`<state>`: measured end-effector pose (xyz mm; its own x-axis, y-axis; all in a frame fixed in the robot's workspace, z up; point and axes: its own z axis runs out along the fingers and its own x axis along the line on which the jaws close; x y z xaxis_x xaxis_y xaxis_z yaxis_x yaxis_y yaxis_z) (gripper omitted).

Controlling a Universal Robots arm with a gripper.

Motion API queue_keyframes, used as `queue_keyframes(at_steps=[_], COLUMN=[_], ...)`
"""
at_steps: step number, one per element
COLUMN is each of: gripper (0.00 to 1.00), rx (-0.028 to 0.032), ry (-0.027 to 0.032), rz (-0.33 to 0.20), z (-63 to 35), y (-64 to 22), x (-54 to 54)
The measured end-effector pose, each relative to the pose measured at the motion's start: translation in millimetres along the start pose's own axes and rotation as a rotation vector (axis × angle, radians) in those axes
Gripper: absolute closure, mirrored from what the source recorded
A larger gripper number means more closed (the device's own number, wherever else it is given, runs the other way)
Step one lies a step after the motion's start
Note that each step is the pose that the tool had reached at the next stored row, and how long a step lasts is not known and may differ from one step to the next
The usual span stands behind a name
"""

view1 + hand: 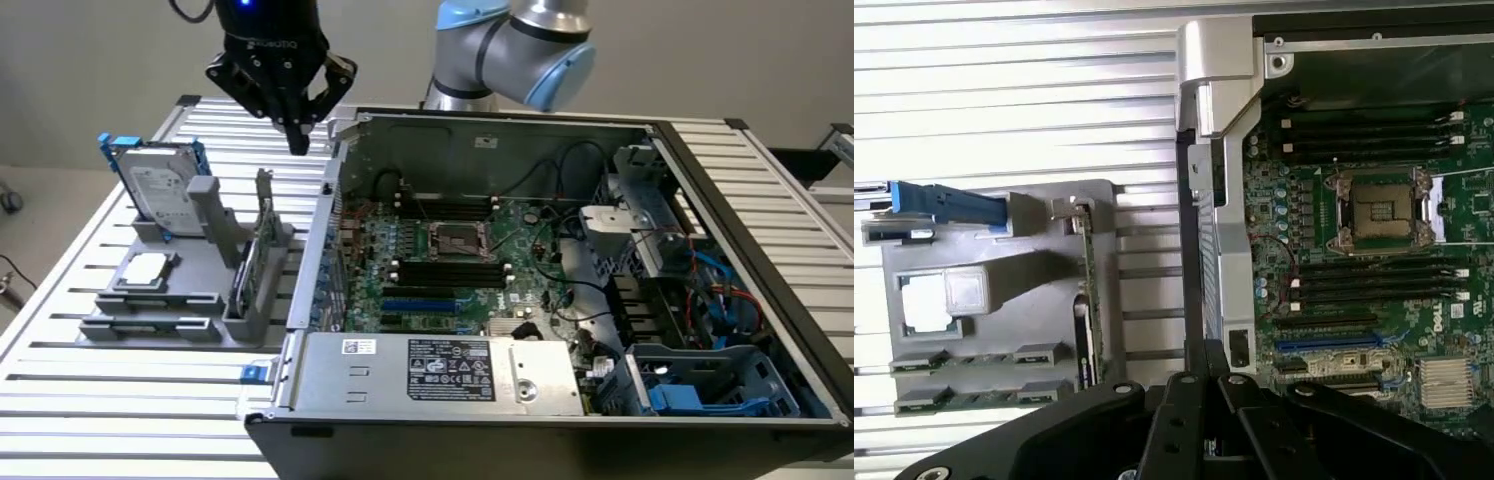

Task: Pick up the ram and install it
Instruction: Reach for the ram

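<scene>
**Robot body, one unit**

One arm (514, 45): silver-grey tube sections, pale blue rounded joint caps. One gripper (299, 140): matt black housing with pale lettering (274, 43), a blue light (242, 5) above, a black cable (191, 10) alongside; linked bars studded with round pins (1176, 422), tapering to narrow fingers (296, 125).

Memory awaiting fitting: the ram (248, 272), a long, thin, dark green circuit-board stick, stands on its long edge in a slot of the grey holder (147, 325), just beside the open computer case (318, 262). The wrist view shows it edge-on (1086, 300).
</scene>
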<state>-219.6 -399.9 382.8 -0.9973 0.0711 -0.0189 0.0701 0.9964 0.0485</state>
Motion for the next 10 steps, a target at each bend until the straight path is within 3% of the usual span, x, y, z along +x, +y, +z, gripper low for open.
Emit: queue_keyframes(at_steps=[10], gripper=[0.89], rx=[0.0085], ry=[0.0031], rz=[0.0], z=[8.2], y=[-4.6], x=[44.9])
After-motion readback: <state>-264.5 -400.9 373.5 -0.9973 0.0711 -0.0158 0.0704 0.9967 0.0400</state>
